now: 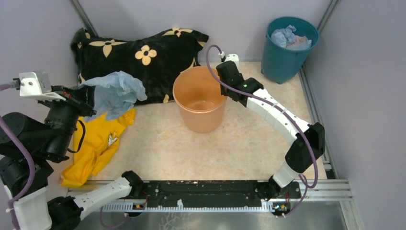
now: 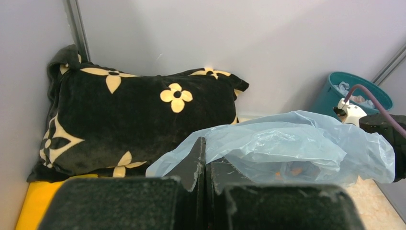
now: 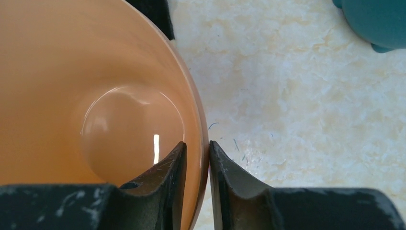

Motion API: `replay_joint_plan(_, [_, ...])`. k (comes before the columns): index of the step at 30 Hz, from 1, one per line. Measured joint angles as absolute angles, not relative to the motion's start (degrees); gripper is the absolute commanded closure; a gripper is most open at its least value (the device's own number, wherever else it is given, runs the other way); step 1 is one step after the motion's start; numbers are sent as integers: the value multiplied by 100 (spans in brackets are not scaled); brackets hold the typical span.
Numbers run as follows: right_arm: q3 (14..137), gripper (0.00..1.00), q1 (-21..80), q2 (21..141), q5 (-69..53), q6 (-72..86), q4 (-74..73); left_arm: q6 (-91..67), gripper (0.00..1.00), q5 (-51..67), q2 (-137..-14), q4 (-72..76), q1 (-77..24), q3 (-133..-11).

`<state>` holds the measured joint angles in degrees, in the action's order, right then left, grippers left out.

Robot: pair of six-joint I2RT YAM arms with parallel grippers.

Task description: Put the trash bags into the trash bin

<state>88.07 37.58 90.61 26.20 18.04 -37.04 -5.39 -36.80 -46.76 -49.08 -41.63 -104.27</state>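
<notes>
**Trash bag (image 1: pixel 115 93) hung at frame left, pinched tight in the left gripper (image 1: pixel 88 103).**
Peach trash bin (image 1: pixel 201 120) sat centre, with the right gripper (image 3: pixel 197 149) astride its rim, possibly not clamping it. Best to lift the bag high over the mouth before letting go.

Pale lilac walls (image 1: pixel 43 28), mottled cream floor (image 1: pixel 191 153)

A crumpled pale blue bag (image 1: pixel 115 93) hangs lifted at left; the empty orange bin (image 1: pixel 203 120) stands upright at centre.
</notes>
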Motion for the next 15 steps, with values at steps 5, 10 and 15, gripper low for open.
replay_joint_plan(5, [8807,94,3754,9159,2617,1872,-3640,-539,100,-3675,-4676,-4901,-4163,-10392])
replay_joint_plan(10, [8816,98,3747,9159,2683,1909,-3715,-541,100,-3673,-4676,-4899,-4163,-10392])
replay_joint_plan(15, [8825,99,3743,9157,3024,1925,-3815,-558,100,-3653,-4676,-4899,-4163,-10392])
